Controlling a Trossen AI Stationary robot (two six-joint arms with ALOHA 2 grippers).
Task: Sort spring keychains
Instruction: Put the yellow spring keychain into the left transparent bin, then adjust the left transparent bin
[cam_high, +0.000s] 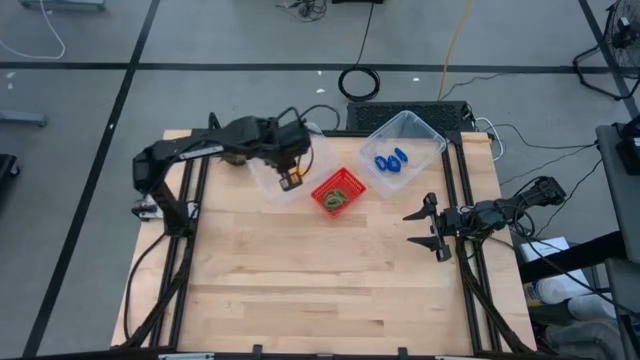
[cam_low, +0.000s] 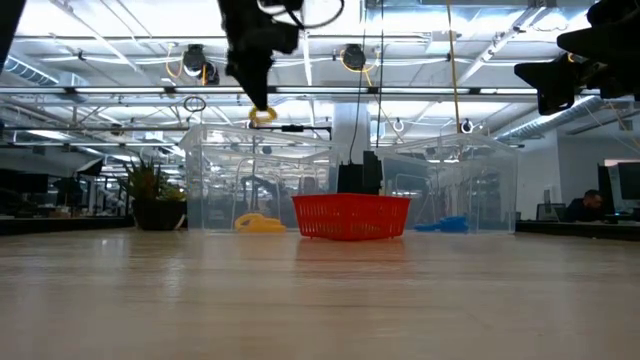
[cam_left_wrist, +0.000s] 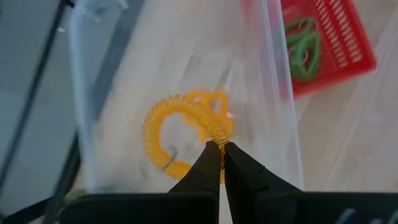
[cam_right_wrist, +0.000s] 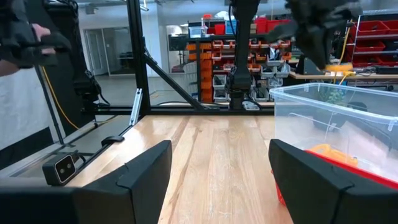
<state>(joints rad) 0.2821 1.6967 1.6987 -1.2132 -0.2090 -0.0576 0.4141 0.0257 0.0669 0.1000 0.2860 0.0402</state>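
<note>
My left gripper hangs above the left clear bin, shut on a yellow spring keychain; from the left wrist its fingertips meet on the coil. Another yellow keychain lies on that bin's floor. The red basket holds green keychains. Blue keychains lie in the right clear bin. My right gripper hovers open over the table's right side, touching nothing; its fingers stand wide apart. My left gripper pinches the yellow keychain's coil between its two fingertips, coming from above and pointing down. The keychain is lifted clear and hangs just below the fingers, high over the left clear bin.
The three containers stand in a row along the far half of the wooden table. A small potted plant stands beyond the left bin. Black frame rails run along both table sides. Bare wood fills the near half.
</note>
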